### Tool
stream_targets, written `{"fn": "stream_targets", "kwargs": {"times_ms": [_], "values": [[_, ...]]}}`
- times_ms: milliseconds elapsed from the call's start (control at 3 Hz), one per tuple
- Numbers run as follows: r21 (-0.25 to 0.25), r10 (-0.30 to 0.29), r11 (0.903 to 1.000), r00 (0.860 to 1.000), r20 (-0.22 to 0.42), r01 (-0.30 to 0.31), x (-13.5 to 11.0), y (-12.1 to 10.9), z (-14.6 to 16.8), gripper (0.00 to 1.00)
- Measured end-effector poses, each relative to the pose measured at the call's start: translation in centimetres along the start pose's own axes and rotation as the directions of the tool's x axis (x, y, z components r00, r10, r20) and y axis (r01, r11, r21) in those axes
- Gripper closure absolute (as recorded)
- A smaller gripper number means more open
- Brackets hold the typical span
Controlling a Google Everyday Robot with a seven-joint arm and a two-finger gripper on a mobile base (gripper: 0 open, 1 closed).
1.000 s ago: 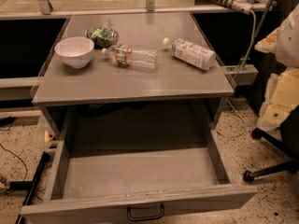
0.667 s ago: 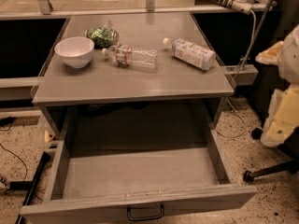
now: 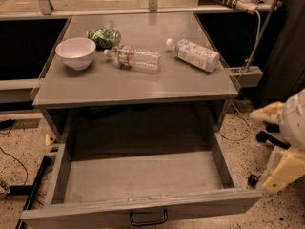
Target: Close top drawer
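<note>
Gripper (image 3: 282, 168), a pale cream block at the end of the white robot arm (image 3: 294, 120), hangs at the right edge of the view, low over the speckled floor (image 3: 281, 211) and just beside the drawer's right front corner; it touches neither drawer nor table; nothing is seen in its hold, and how far open it stands cannot be told.

Wide grey metal top drawer (image 3: 143, 175) stands pulled far out from under the grey metal tabletop (image 3: 138, 87); its flat front panel lies along the bottom edge of the view, with a small dark loop handle (image 3: 148, 218) at centre.

On the tabletop a round white bowl (image 3: 76, 52) stands at the left; a green drink can (image 3: 104, 36) lies on its side just behind it; a clear plastic bottle (image 3: 133, 57) lies on its side in the middle; a white labelled bottle (image 3: 194, 54) lies to the right.
</note>
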State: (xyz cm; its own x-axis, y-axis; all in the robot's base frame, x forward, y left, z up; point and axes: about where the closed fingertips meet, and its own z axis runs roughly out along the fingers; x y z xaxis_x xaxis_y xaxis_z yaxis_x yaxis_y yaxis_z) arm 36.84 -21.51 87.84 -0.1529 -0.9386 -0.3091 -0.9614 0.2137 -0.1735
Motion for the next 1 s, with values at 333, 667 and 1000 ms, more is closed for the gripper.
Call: {"fn": "stream_targets", "kwargs": {"times_ms": [333,667,1000], "values": [[-0.045,0.001,0.9990,0.999,0.036,0.000,1.3,3.1,3.5,0.43],[-0.077,-0.005,0.9970,0.999,0.034,0.008,1.8,4.9,5.1,0.66],[-0.079,-0.005,0.9968,0.999,0.034,0.007,1.8,5.0,5.2,0.89]]}}
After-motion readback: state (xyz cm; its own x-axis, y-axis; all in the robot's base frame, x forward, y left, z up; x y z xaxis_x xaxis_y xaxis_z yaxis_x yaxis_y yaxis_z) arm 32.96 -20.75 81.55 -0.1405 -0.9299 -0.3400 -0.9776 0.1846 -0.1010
